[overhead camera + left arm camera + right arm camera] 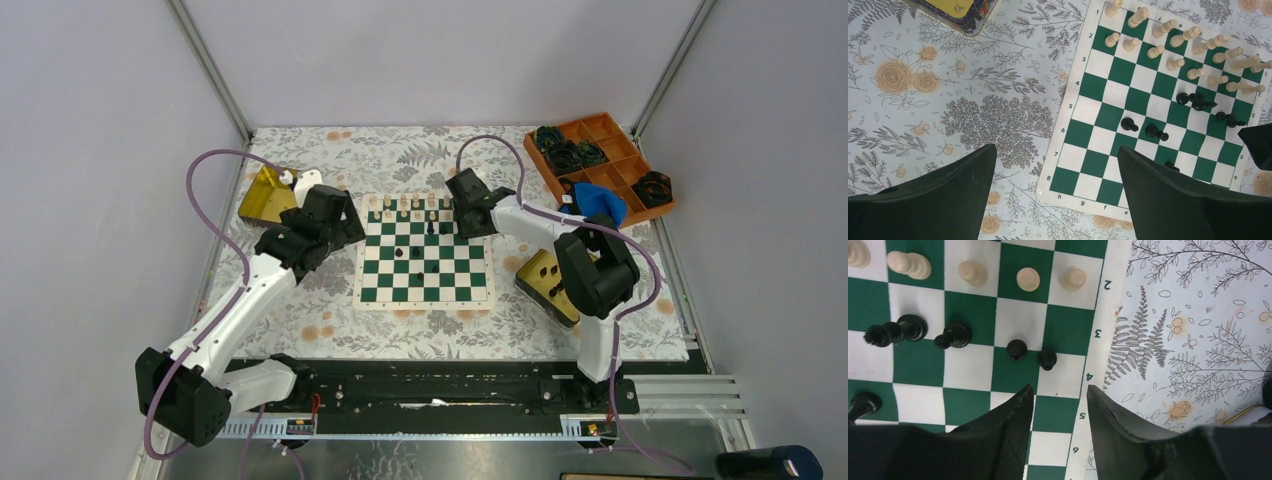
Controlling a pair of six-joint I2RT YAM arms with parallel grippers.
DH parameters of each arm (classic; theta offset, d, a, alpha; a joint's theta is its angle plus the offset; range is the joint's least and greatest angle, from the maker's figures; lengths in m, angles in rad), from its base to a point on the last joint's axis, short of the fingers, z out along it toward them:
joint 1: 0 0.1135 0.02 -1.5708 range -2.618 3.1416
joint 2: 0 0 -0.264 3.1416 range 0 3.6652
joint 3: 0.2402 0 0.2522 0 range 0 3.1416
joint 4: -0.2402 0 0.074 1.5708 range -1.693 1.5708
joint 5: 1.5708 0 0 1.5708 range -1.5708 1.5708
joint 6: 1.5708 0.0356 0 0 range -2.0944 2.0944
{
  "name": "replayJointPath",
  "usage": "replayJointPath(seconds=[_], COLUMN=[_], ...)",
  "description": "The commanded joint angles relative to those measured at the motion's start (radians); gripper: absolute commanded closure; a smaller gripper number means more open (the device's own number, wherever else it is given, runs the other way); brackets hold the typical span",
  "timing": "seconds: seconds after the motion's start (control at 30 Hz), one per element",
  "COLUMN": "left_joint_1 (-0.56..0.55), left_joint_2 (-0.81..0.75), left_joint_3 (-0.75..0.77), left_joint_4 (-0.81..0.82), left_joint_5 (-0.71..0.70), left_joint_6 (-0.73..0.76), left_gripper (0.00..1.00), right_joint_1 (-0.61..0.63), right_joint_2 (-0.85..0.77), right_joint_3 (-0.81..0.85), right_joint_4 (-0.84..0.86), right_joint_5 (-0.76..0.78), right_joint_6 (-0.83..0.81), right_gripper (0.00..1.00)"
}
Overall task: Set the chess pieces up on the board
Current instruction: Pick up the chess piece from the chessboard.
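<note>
While cream pieces [1130,44] line board's [1123,70] far rows, left gripper [1056,148] gapes empty; right gripper [1059,387] parted, empty, near black pieces [1017,349].

Bright, even, diffuse overhead light. Chess pieces [1017,349] cast faint, short shadows. Wrist views crisp on the mat; top view softer, small detail lost.

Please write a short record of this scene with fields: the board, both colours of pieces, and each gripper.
board: flat green-and-white checkered mat
small cream chess pieces: two rows along the board's far edge
small black chess pieces: scattered on middle squares, not in rows
left gripper: open, empty, at the board's left edge
right gripper: open, empty, at the board's right edge
</note>
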Motion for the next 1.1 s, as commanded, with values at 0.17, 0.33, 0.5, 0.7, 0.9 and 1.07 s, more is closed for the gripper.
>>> replayJointPath(seconds=[0.17, 0.33, 0.5, 0.7, 0.9, 1.07], left_joint_1=[0.022, 0.028, 0.034, 0.046, 0.060, 0.068], left_joint_2=[0.004, 0.009, 0.007, 0.007, 0.010, 0.013], left_joint_3=[0.004, 0.004, 0.003, 0.005, 0.007, 0.005], left_joint_4=[0.055, 0.057, 0.057, 0.057, 0.056, 0.058], left_joint_5=[0.006, 0.009, 0.014, 0.018, 0.027, 0.041], left_joint_6=[0.043, 0.048, 0.053, 0.062, 0.072, 0.072], left_gripper=[0.01, 0.01, 0.01, 0.01, 0.01, 0.01], right_joint_1=[-0.035, -0.040, -0.044, -0.043, -0.048, -0.051], right_joint_2=[0.034, 0.055, 0.071, 0.098, 0.113, 0.111], right_joint_3=[0.062, 0.081, 0.099, 0.134, 0.148, 0.139], right_joint_4=[0.016, 0.021, 0.023, 0.014, 0.004, -0.003], right_joint_5=[-0.046, -0.060, -0.074, -0.080, -0.089, -0.090], right_joint_6=[-0.009, -0.007, -0.005, -0.004, -0.003, 0.002], right_gripper=[0.55, 0.57, 0.57, 0.59, 0.67, 0.74])
